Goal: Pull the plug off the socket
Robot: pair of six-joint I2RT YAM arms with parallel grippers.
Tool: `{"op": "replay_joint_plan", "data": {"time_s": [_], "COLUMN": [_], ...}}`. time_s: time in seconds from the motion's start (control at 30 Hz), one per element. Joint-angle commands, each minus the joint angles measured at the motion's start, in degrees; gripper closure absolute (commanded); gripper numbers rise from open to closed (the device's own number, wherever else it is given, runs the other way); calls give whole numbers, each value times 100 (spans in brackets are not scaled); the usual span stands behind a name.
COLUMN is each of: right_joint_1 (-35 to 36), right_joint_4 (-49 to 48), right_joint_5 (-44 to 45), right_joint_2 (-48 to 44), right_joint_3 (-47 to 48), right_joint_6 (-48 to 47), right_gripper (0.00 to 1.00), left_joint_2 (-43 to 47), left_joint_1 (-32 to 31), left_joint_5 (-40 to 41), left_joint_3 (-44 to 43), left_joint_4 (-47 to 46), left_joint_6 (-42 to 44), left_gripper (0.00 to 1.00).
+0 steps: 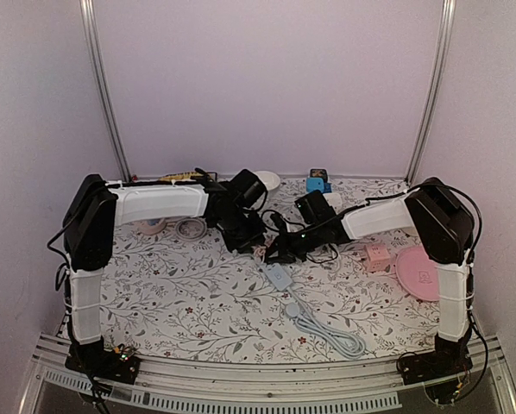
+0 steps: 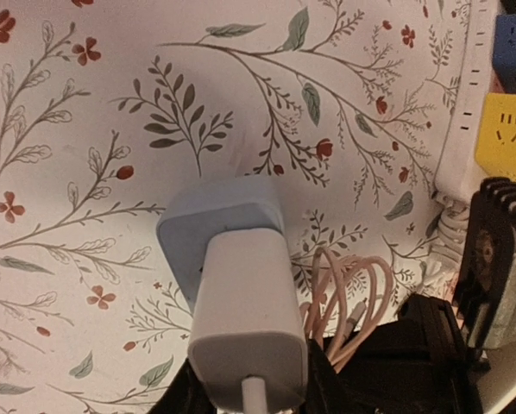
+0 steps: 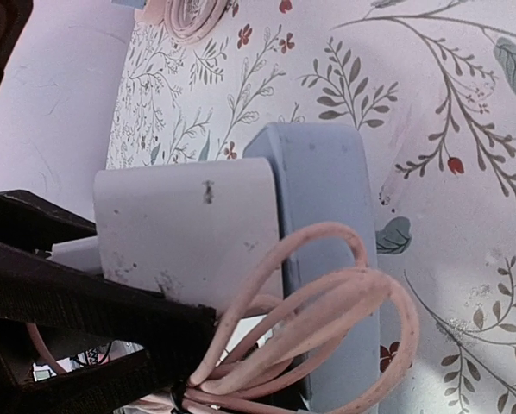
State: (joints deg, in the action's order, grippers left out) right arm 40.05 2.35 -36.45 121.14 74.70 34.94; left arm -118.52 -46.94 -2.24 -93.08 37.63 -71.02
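A white plug block [image 2: 245, 319] sits in a light blue socket [image 2: 210, 220] that lies on the floral table. My left gripper [image 2: 249, 390] is shut on the plug, with a black finger on each side of it. A tied coil of pink cable [image 2: 353, 302] hangs beside the plug. In the right wrist view the plug [image 3: 189, 220] sits flush against the socket [image 3: 327, 224], and the pink coil [image 3: 327, 319] is at the tips of my right fingers. In the top view my left gripper [image 1: 245, 231] and right gripper [image 1: 284, 248] meet at the socket's far end [image 1: 278, 274]; the right one is shut.
The socket's pale cable [image 1: 327, 332] runs toward the near right. A pink plate [image 1: 420, 272] and pink cube [image 1: 377, 255] lie at right, and tape rolls [image 1: 191, 228] at left. A blue box [image 1: 317, 184] and a white bowl [image 1: 267, 179] are at the back. A white strip with a yellow adapter [image 2: 508, 134] is nearby.
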Motion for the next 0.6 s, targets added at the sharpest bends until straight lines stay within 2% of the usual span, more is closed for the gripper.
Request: {"op": "replay_joint_plan", "data": {"time_s": [0.0,0.57], "right_joint_1": [-316,-392], "right_joint_4": [828,838], "right_joint_5": [1195,1175], "right_joint_2": [500,624], "right_joint_3": [-276,-200], "right_joint_6": [-40,47], "right_gripper": [98,98], "left_joint_2": [207,-189], "left_joint_1": [-160,-502], "left_joint_5": [265,638], "left_joint_3": [-448,-737], "left_joint_4": [551,934], "left_joint_6": [288,350], "left_gripper": [100,100]}}
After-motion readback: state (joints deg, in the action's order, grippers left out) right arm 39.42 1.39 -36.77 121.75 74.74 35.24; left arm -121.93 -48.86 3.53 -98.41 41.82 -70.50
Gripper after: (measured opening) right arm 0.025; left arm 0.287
